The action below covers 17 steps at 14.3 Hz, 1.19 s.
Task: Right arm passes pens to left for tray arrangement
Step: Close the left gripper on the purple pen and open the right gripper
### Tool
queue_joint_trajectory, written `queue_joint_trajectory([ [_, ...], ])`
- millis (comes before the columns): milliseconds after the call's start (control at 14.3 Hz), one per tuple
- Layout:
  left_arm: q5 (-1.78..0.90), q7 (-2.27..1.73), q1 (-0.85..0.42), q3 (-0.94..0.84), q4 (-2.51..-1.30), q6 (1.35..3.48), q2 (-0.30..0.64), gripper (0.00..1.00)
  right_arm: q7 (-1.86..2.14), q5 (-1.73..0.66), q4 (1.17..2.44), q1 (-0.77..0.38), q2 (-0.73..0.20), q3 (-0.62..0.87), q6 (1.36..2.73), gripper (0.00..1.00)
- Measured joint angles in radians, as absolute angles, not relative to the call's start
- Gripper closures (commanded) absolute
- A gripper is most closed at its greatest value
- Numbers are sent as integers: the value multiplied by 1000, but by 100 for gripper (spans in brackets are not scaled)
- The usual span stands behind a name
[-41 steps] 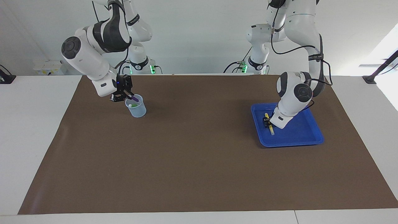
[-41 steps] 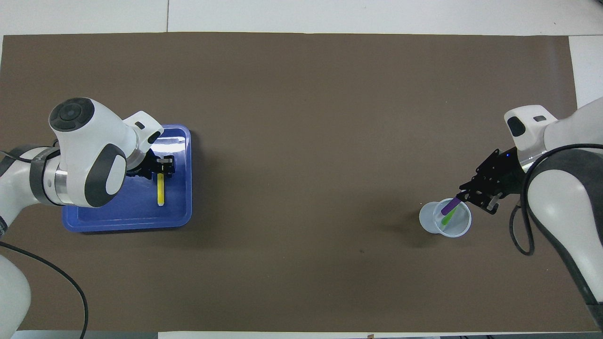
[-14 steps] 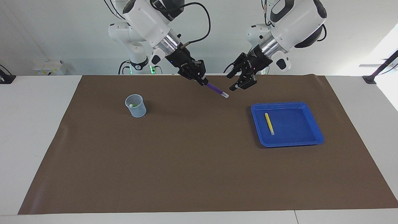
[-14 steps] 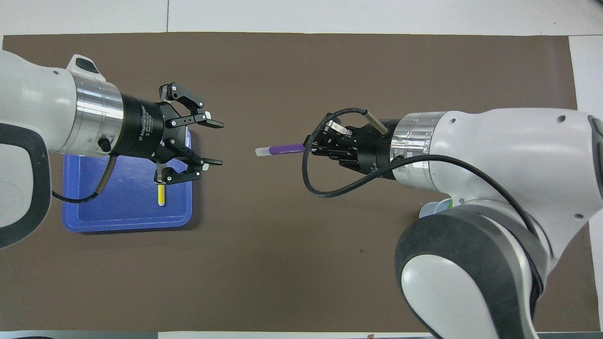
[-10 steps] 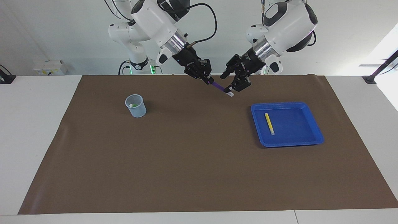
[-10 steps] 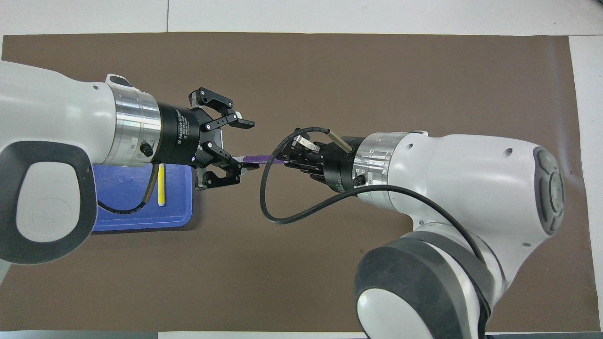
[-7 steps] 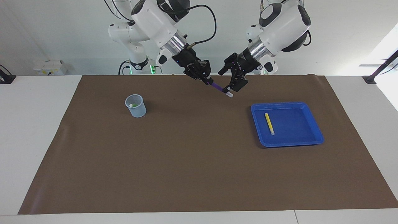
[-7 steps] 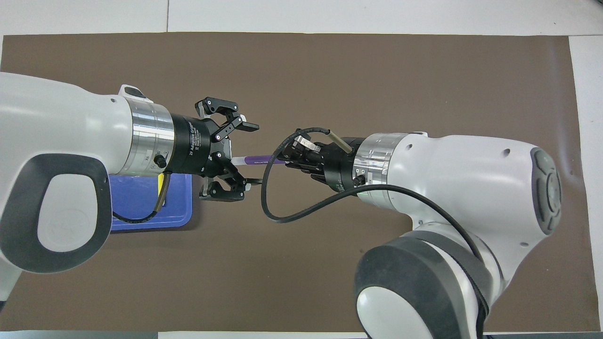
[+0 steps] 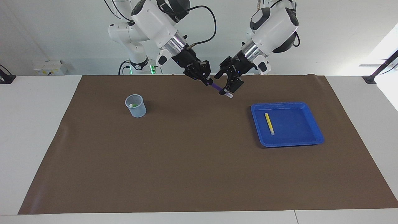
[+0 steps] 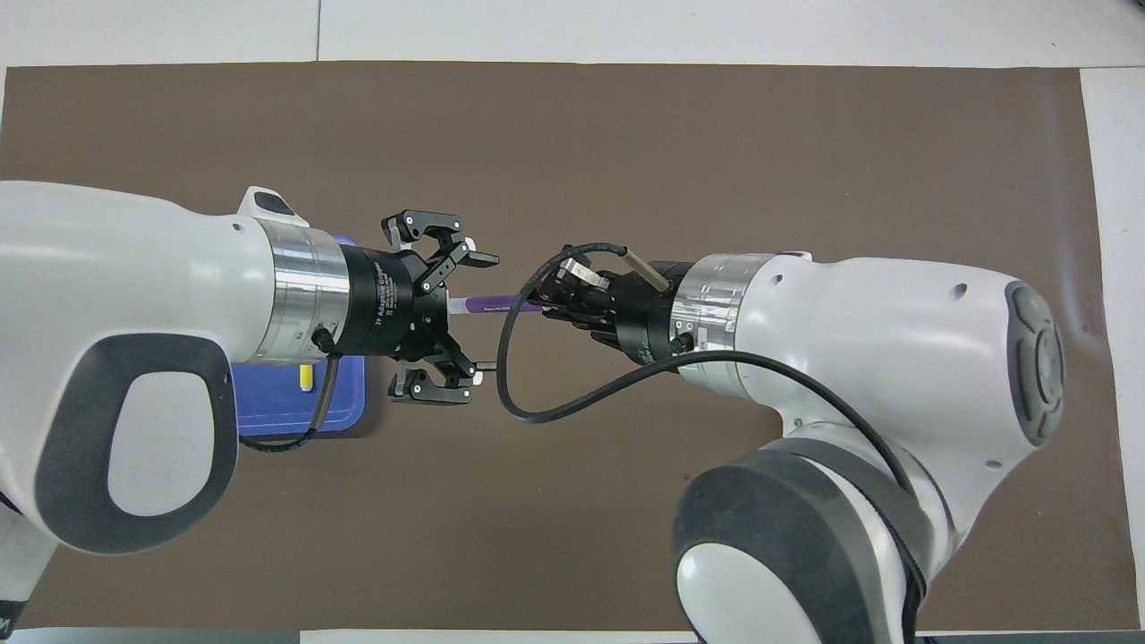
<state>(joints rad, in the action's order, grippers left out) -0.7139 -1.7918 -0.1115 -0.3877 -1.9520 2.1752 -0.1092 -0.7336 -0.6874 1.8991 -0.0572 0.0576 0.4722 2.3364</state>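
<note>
Overhead view gives you the only legible writing: white lettering on the black collar of the left pincer (image 10: pixel 456 313) that begins "2F Adaptive"; the rest you cannot make out, and the small print along the purple pen (image 10: pixel 487 305) is too fine to read; that pen's long axis runs straight between the two wrists, its pale end toward the left arm's end of the counter (image 9: pixel 37 130), and in the facing view it slopes downward from the right pincer (image 9: pixel 207 81) to that pale tip; the right pincer is clamped tight on the pen's purple end, over the brown mat (image 9: pixel 192 161) up in the air; the left pincer stands spread wide with the pale end between its fingers, and you see no finger touching the pen.

The blue tray (image 9: pixel 311 138) sits toward the left arm's end; the yellow pen (image 9: pixel 269 123) lies in it, long axis running roughly from nearer to farther from the robots, slightly slanted; the translucent cup (image 9: pixel 136 106) stands toward the right arm's end with the green pen (image 9: pixel 133 105) inside, only its tip showing.
</note>
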Motion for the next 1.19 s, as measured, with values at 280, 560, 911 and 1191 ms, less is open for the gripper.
queue_joint_trajectory([
  [280, -720, -1792, -111, -385, -1957, 2193, -109, 23, -734, -687, 1900, -57, 58, 472, 2336, 93],
  [560, -721, -1791, -111, -385, -1967, 2221, -109, 33, -734, -687, 1904, -57, 58, 472, 2336, 93],
  [911, -721, -1790, -112, -385, -1979, 2244, -110, 70, -734, -687, 1907, -57, 58, 472, 2337, 93],
  [1191, -723, -1779, -116, -387, -1988, 2245, -116, 100, -734, -687, 1907, -55, 57, 471, 2360, 93],
])
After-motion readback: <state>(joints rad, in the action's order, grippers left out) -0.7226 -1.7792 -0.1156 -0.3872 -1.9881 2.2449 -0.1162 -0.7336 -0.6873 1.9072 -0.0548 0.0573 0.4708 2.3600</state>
